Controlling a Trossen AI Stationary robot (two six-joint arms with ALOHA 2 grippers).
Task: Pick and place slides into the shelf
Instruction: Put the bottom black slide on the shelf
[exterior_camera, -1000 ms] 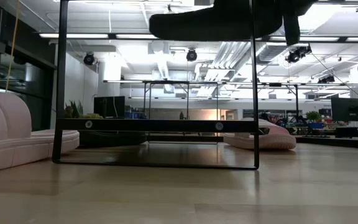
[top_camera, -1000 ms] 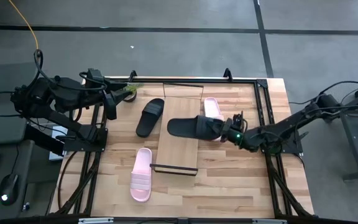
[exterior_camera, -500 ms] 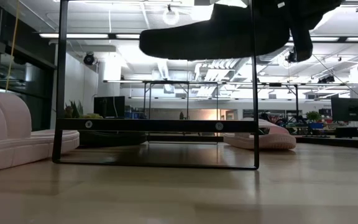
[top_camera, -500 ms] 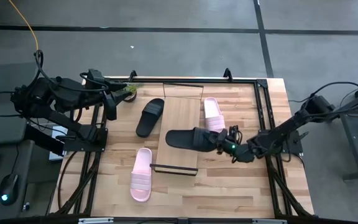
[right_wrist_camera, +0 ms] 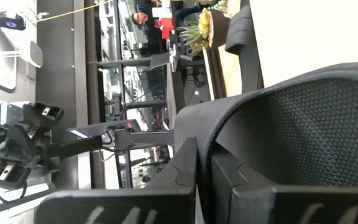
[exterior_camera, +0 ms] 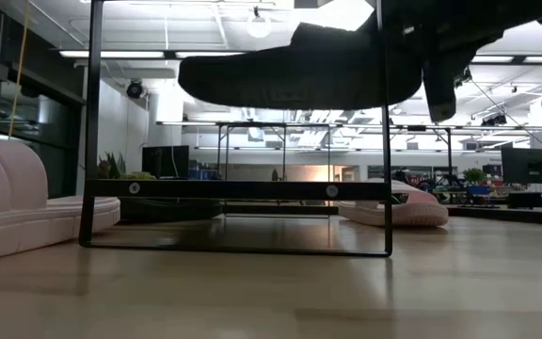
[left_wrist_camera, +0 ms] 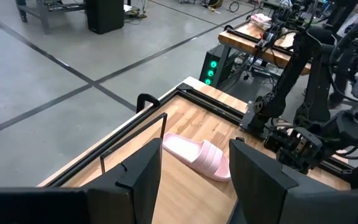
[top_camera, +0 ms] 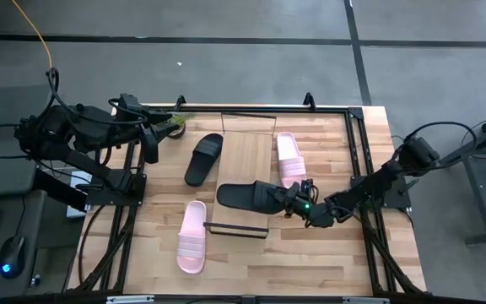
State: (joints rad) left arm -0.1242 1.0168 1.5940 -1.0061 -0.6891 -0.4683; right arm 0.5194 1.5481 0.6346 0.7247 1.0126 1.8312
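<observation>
While the left hand (left_wrist_camera: 194, 180) waits with its fingers partly open and nothing between them, back at the far left corner of the tabletop (top_camera: 310, 253), the right hand (top_camera: 298, 203) reaches in over the shelf (top_camera: 245, 152) from the right. It is clamped tight on the edge of a black slide (top_camera: 247, 197), and that slide lies crosswise over the near half of the shelf board, its heel pointing left and jutting just past the board's left edge. From table height the black slide's sole shows above the shelf's wire frame (exterior_camera: 236, 188); I cannot tell whether it touches the board. The second black slide (top_camera: 203, 158) lies on the tabletop just beside the shelf's left side, near its far end. One pink slide (top_camera: 289, 157) sits on the tabletop close against the shelf's right side. The other pink slide (top_camera: 192, 237) lies to the left of the shelf's near end, a little apart from it.
</observation>
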